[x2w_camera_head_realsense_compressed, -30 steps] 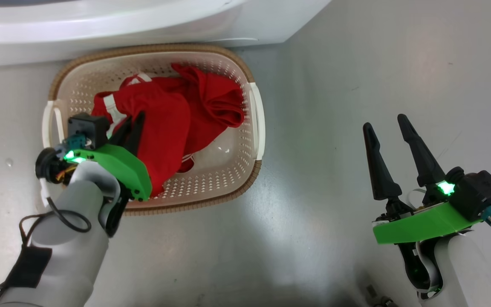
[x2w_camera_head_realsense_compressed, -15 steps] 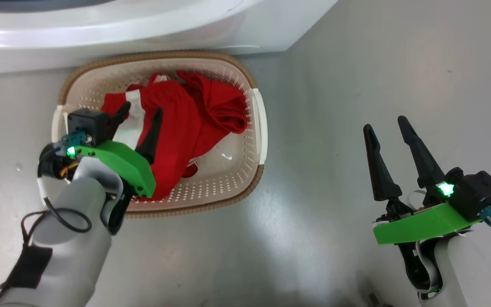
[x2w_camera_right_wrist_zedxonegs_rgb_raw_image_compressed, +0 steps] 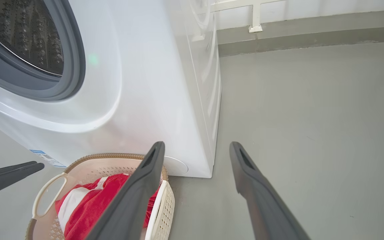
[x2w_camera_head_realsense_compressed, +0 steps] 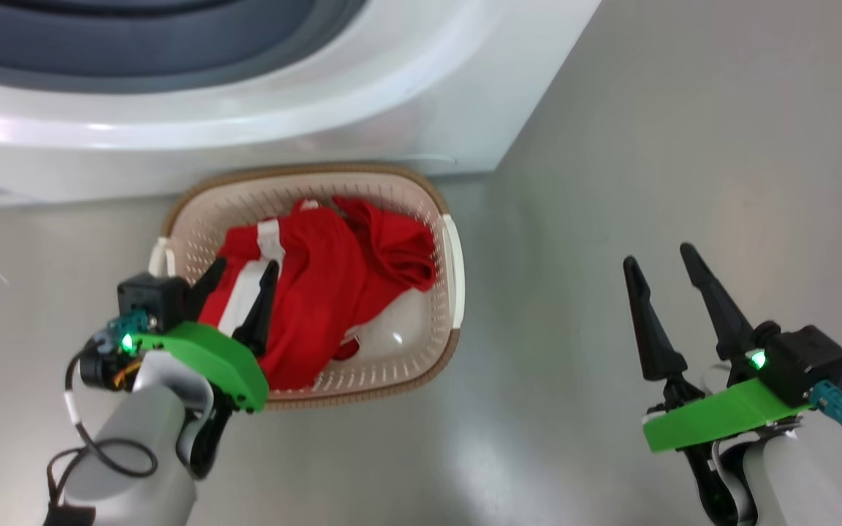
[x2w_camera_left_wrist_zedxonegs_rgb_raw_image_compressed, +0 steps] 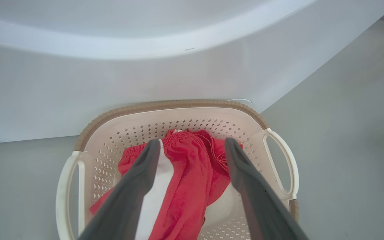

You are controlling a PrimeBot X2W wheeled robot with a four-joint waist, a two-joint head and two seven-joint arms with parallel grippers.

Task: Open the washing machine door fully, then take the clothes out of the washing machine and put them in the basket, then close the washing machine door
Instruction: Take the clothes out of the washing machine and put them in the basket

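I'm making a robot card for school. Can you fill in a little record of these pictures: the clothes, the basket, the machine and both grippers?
clothes: red with white stripes, lying in the basket
basket: cream with a brown rim, on the floor right in front of the washing machine
washing machine: white, steel drum showing through its round opening
left gripper: open, over the clothes in the basket
right gripper: open, over bare floor, holding nothing

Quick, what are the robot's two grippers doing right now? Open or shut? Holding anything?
Left gripper: open, empty, above the bright red white-striped clothes in the cream perforated plastic basket.
Right gripper: open, holding nothing.
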